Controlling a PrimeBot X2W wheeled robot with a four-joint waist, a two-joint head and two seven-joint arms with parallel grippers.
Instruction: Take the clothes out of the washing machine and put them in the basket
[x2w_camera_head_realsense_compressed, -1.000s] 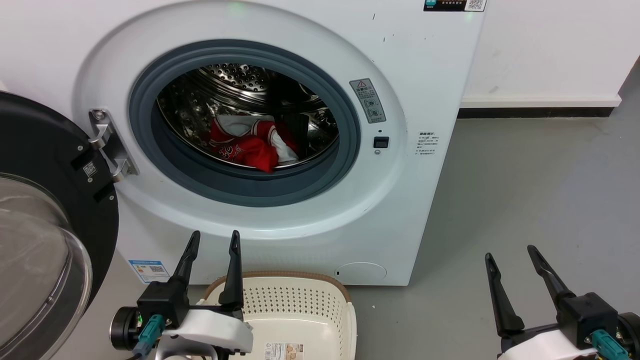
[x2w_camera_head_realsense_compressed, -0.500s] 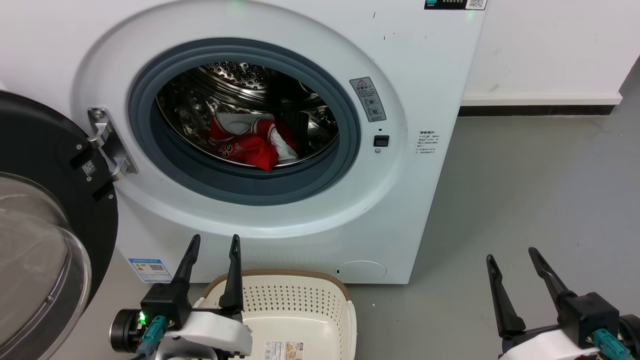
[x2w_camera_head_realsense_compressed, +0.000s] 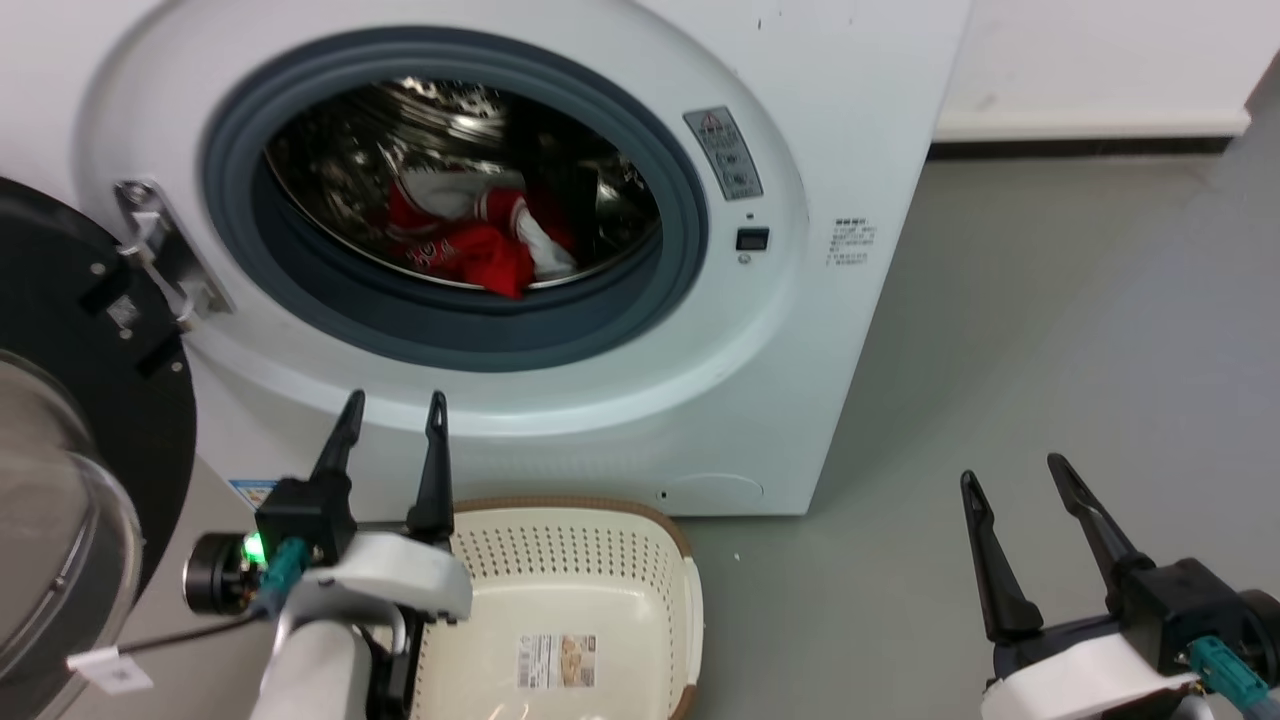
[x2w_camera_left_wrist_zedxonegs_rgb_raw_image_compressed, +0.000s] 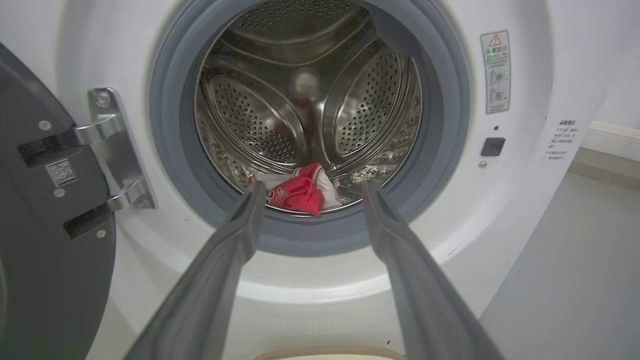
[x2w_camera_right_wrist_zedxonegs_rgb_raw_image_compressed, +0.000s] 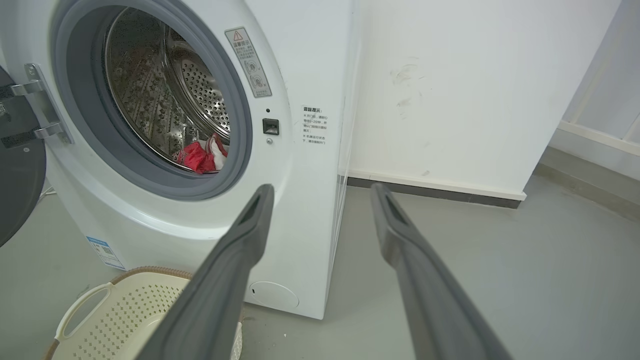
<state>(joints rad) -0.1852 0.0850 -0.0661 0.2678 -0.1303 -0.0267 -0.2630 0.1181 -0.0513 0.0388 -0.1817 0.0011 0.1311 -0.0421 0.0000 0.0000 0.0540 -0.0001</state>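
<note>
The red and white clothes (x2w_camera_head_realsense_compressed: 465, 240) lie at the bottom of the steel drum of the white washing machine (x2w_camera_head_realsense_compressed: 800, 330), seen through its open porthole. In the left wrist view the clothes (x2w_camera_left_wrist_zedxonegs_rgb_raw_image_compressed: 297, 192) sit just beyond the fingertips. The cream basket (x2w_camera_head_realsense_compressed: 590, 590) stands empty on the floor in front of the machine, under the porthole. My left gripper (x2w_camera_head_realsense_compressed: 393, 408) is open above the basket's left rim, pointing at the porthole's lower edge. My right gripper (x2w_camera_head_realsense_compressed: 1012, 472) is open and empty over the floor to the machine's right.
The black-framed glass door (x2w_camera_head_realsense_compressed: 70, 430) hangs open at the left on its metal hinge (x2w_camera_head_realsense_compressed: 165, 260). Grey floor (x2w_camera_head_realsense_compressed: 1050, 330) stretches to the right of the machine up to a white wall with a dark skirting (x2w_camera_right_wrist_zedxonegs_rgb_raw_image_compressed: 430, 187).
The head camera has tilted down and drawn nearer, so the machine sits higher and larger in view. My left gripper has moved toward the porthole. The right gripper looks unchanged.
</note>
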